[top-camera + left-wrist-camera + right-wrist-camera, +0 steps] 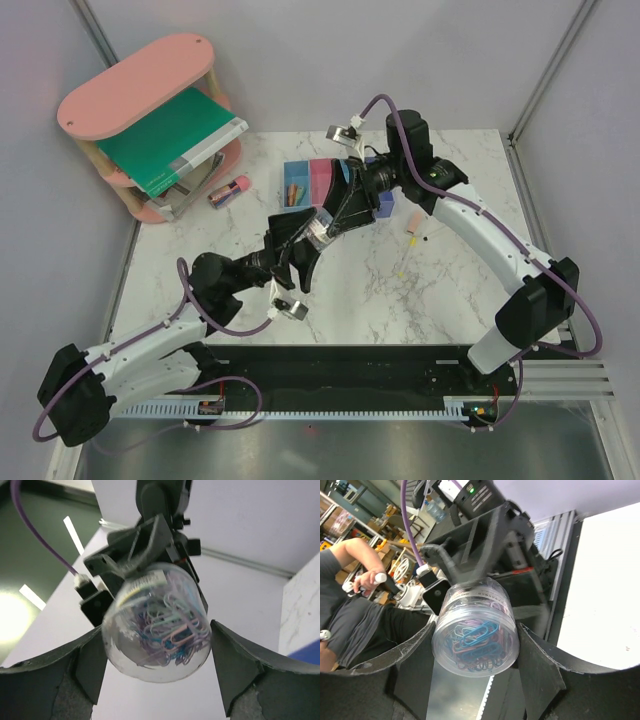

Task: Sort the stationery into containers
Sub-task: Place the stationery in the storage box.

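A clear round jar of coloured paper clips (pixel 318 228) hangs in the air above the table's middle, between both grippers. My right gripper (pixel 476 630) is shut on it, with both fingers against its sides. My left gripper (pixel 156 630) reaches around the jar's other end (pixel 155 622), and a narrow gap shows at its right finger (pixel 235 670). The row of bins (pixel 312 180) stands behind the grippers and is partly hidden; orange sticks (pixel 293 190) lie in the light blue bin at its left end. A peach stick (pixel 412 222) and a thin yellow stick (pixel 402 268) lie on the table to the right.
A pink oval-topped shelf (pixel 140 85) holding a large green book (pixel 170 140) stands at the back left. A pink and purple item (pixel 228 190) lies next to it. A small black bit (pixel 425 240) lies near the peach stick.
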Controlling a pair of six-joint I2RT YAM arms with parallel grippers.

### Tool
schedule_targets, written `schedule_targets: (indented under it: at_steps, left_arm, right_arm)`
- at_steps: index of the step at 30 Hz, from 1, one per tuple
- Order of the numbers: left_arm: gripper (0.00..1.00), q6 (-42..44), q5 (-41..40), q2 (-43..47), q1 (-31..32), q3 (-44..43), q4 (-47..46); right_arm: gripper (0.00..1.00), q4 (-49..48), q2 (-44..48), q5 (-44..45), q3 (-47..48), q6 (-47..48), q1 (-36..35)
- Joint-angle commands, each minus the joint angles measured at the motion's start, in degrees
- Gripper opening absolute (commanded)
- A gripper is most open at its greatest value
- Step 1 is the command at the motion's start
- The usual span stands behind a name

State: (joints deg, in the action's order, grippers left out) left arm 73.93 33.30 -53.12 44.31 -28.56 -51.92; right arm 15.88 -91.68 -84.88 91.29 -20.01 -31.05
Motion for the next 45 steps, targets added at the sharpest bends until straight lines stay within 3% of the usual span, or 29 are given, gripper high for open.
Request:
schedule_targets:
  at_steps: [1, 8, 11, 15, 17, 21, 28, 31, 38, 45]
  left_arm:
    - [0.99, 0.5, -9.2, 4.0, -0.9, -1.2, 13.6]
    - [1.00, 0.0, -9.1, 16.5, -0.8, 2.8, 28.5]
    - [1.00, -1.2, -11.1, 20.9, -0.8, 1.1, 37.6]
    - [1.00, -6.2, -15.3, 23.0, -0.8, -5.4, 51.3]
    - [1.00, -7.2, -16.9, 22.6, -0.8, -7.2, 57.9]
    - [1.00, -12.1, -22.4, 20.7, -0.9, -11.5, 66.8]
    - [1.00, -20.1, -28.8, 16.7, -0.8, -15.2, 75.2]
    - [1.00, -22.1, -29.3, 16.8, -0.9, -15.7, 79.4]
    - [1.00, -32.9, -28.6, 10.9, -1.2, -23.6, 93.4]
    - [1.00, -43.2, -23.7, 2.0, -2.0, -34.8, 105.3]
  right_arm:
    - [0.16, -0.2, 2.5, -2.7, -1.5, 0.0, -1.9]
    - [0.13, -2.8, 1.1, -1.3, -1.0, -1.4, -0.9]
    - [0.06, -4.6, -0.6, 2.4, -0.9, -2.2, 2.5]
    - [0.06, -4.9, -4.4, 9.5, 0.6, 1.1, 7.7]
    - [0.05, -3.0, -5.6, 13.6, 1.9, 4.2, 10.0]
    - [0.03, 20.4, -11.8, 31.8, 14.6, 27.1, 9.4]
    - [0.00, 22.6, -16.7, 64.2, 19.6, 32.3, 10.0]
    - [0.00, 27.0, -20.5, 73.9, 23.9, 35.8, 10.0]
    - [0.03, 32.0, -28.5, 82.2, 30.1, 40.3, 10.2]
    - [0.03, 33.1, -35.1, 83.4, 35.8, 41.1, 11.4]
